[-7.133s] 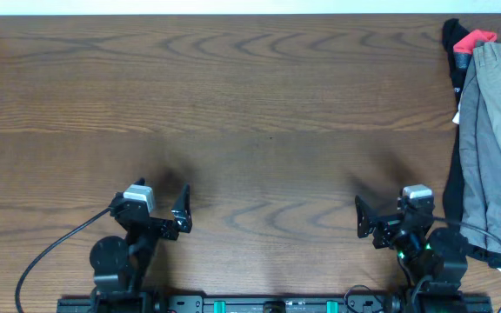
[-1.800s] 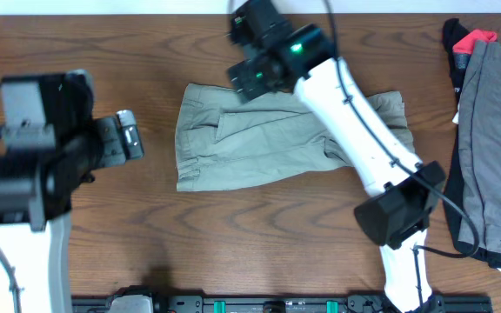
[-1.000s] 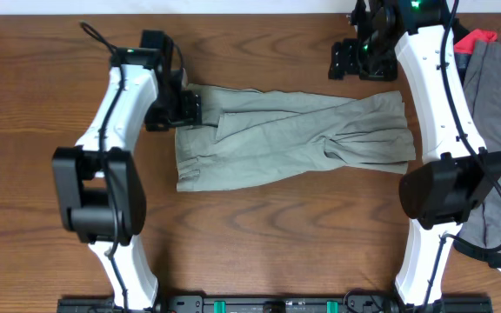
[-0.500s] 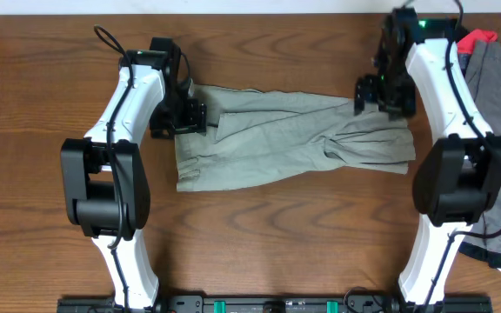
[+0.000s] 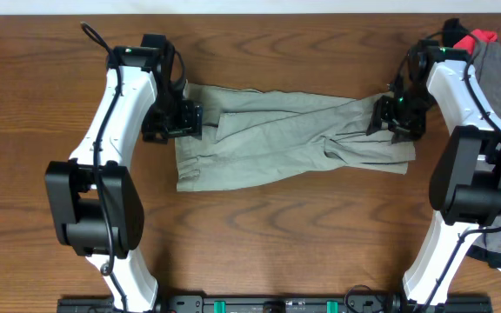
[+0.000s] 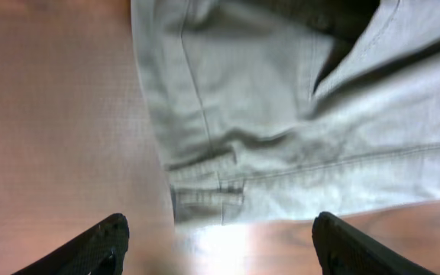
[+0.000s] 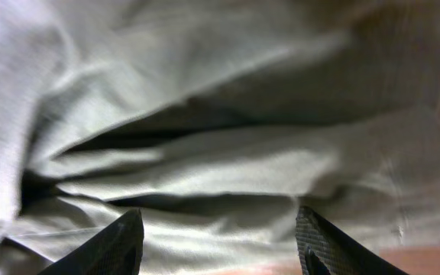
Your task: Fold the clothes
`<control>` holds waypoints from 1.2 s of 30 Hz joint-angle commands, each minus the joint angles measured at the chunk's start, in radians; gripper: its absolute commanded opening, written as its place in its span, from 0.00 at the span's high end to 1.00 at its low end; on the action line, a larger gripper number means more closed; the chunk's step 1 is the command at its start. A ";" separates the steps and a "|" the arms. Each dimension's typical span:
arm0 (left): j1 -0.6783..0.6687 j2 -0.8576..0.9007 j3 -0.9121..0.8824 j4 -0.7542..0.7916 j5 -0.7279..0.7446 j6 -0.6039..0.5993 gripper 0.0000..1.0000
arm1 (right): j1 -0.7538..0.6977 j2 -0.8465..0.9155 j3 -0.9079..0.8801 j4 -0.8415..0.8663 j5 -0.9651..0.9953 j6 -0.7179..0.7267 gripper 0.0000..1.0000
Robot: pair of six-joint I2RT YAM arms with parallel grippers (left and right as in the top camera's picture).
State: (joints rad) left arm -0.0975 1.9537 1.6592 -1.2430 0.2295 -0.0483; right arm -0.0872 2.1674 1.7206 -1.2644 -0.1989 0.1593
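The clothes, khaki shorts (image 5: 277, 139), lie spread out flat on the wooden table (image 5: 250, 235), waistband to the left and leg hems to the right. My left gripper (image 5: 181, 117) hovers at the waistband's left edge. In the left wrist view it (image 6: 220, 252) is open wide, with a corner of the shorts (image 6: 205, 202) just ahead of the gap. My right gripper (image 5: 396, 117) sits over the right leg hems. Seen from the right wrist, it (image 7: 216, 248) is open, its fingers straddling rumpled folds of the shorts (image 7: 205, 160).
A darker grey garment (image 5: 494, 139) lies piled at the table's right edge, with a black and red cloth (image 5: 466, 42) under its far end. The table's back edge (image 5: 250, 12) runs well behind the shorts.
My right gripper has moved right and toward the front, from the shorts' upper right part onto the leg hems. The left gripper has stayed at the waistband edge, and the shorts lie as before.
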 commanded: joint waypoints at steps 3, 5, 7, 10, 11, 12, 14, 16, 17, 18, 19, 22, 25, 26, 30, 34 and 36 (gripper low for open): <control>0.003 -0.029 -0.006 -0.035 -0.047 0.010 0.22 | -0.014 -0.004 -0.002 -0.016 0.105 -0.042 0.37; 0.003 -0.040 -0.006 -0.040 -0.083 0.010 0.21 | -0.032 -0.008 -0.002 -0.015 0.105 -0.050 0.37; 0.003 -0.054 -0.006 -0.040 -0.104 0.010 0.21 | -0.063 -0.013 -0.002 -0.018 0.101 -0.049 0.37; 0.008 -0.076 -0.004 -0.040 -0.111 0.010 0.21 | -0.127 -0.017 -0.002 -0.027 0.092 -0.049 0.34; 0.011 -0.083 -0.004 -0.039 -0.111 0.010 0.21 | -0.151 -0.016 -0.003 -0.031 0.067 -0.058 0.33; 0.015 -0.090 -0.004 -0.040 -0.111 0.010 0.21 | -0.170 -0.016 -0.004 -0.035 0.034 -0.082 0.33; 0.026 -0.103 -0.004 -0.040 -0.111 0.010 0.21 | -0.203 -0.016 -0.009 -0.048 -0.037 -0.121 0.34; 0.035 -0.113 -0.004 -0.040 -0.110 0.010 0.21 | -0.221 -0.016 -0.019 -0.057 -0.080 -0.140 0.35; 0.039 -0.119 -0.004 -0.040 -0.110 0.010 0.21 | -0.224 -0.016 -0.025 -0.056 -0.082 -0.142 0.34; 0.041 -0.123 -0.004 -0.040 -0.110 0.010 0.21 | -0.224 -0.016 -0.031 -0.051 -0.084 -0.143 0.34; 0.042 -0.126 -0.004 -0.040 -0.110 0.010 0.21 | -0.222 -0.016 -0.039 -0.039 -0.100 -0.153 0.35; 0.042 -0.130 -0.004 -0.041 -0.110 0.010 0.21 | -0.212 -0.016 -0.073 0.010 -0.167 -0.183 0.36; 0.042 -0.130 -0.004 -0.051 -0.110 0.010 0.20 | -0.201 -0.016 -0.120 0.068 -0.169 -0.171 0.39; 0.042 -0.130 -0.004 -0.053 -0.110 0.010 0.21 | -0.198 -0.016 -0.135 0.082 -0.172 -0.161 0.44; 0.042 -0.130 -0.004 -0.062 -0.110 0.010 0.21 | -0.192 -0.016 -0.173 0.119 -0.233 -0.156 0.73; 0.042 -0.130 -0.004 -0.066 -0.110 0.010 0.21 | -0.202 -0.032 -0.142 0.107 -0.374 -0.196 0.97; 0.042 -0.130 -0.004 -0.066 -0.110 0.010 0.21 | -0.211 -0.056 -0.113 0.085 -0.504 -0.248 0.98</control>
State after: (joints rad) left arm -0.0578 1.8420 1.6592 -1.3025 0.1272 -0.0483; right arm -0.2893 2.1654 1.5620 -1.1652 -0.4854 -0.0204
